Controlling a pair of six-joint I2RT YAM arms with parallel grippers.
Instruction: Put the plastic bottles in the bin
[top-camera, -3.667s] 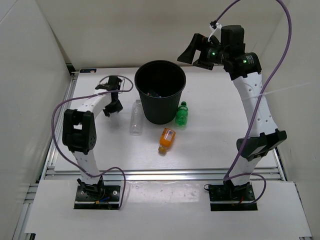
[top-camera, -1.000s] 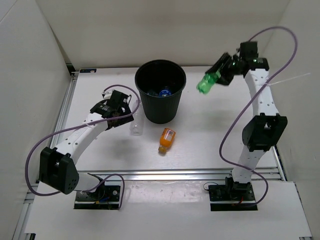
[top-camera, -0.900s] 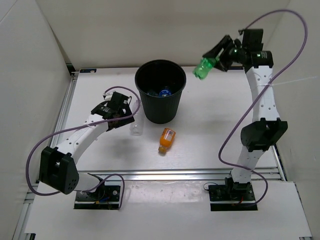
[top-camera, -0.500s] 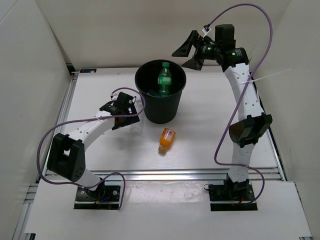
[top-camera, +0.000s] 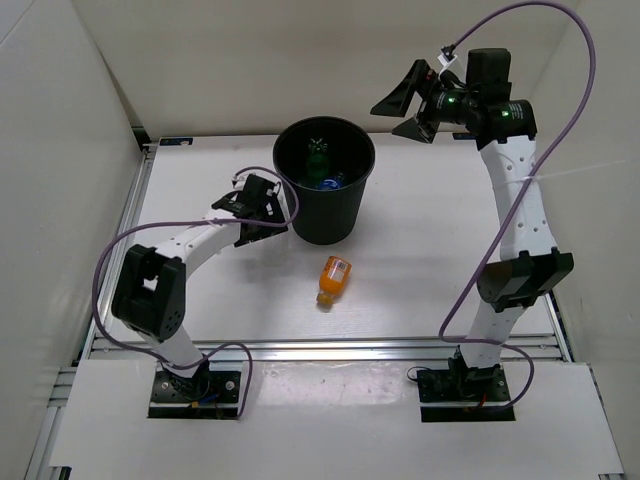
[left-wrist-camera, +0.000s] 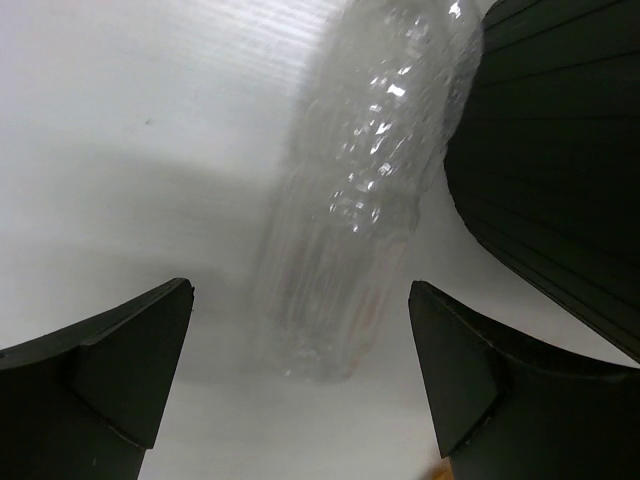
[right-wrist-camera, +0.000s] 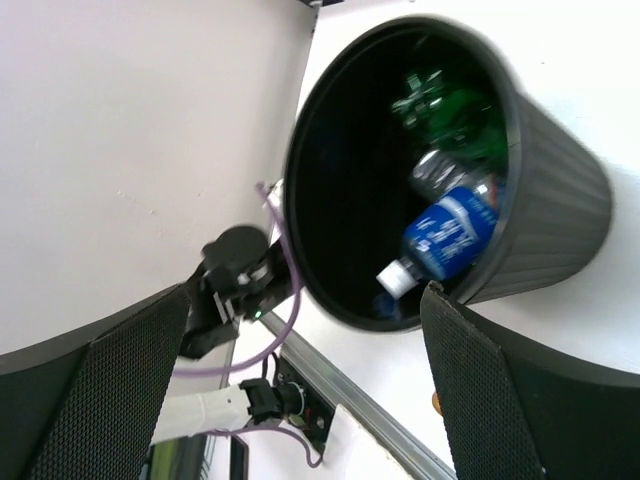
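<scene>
The black bin (top-camera: 322, 215) stands at the table's back middle. Inside it lie a green bottle (top-camera: 318, 152) (right-wrist-camera: 450, 105) and a clear bottle with a blue label (right-wrist-camera: 452, 233). My right gripper (top-camera: 405, 108) (right-wrist-camera: 300, 385) hangs open and empty above and to the right of the rim. An orange bottle (top-camera: 333, 279) lies in front of the bin. A plain clear bottle (left-wrist-camera: 360, 200) lies against the bin's left wall (left-wrist-camera: 560, 170). My left gripper (top-camera: 262, 208) (left-wrist-camera: 300, 375) is open just short of the bottle's base, not touching it.
White walls close in the table on the left, back and right. A metal rail (top-camera: 320, 347) runs along the near edge. Purple cables loop from both arms. The left arm (right-wrist-camera: 240, 280) shows beside the bin in the right wrist view.
My right gripper carried the green bottle over the bin, opened, and the bottle dropped in. My left gripper moved right toward the clear bottle beside the bin.
</scene>
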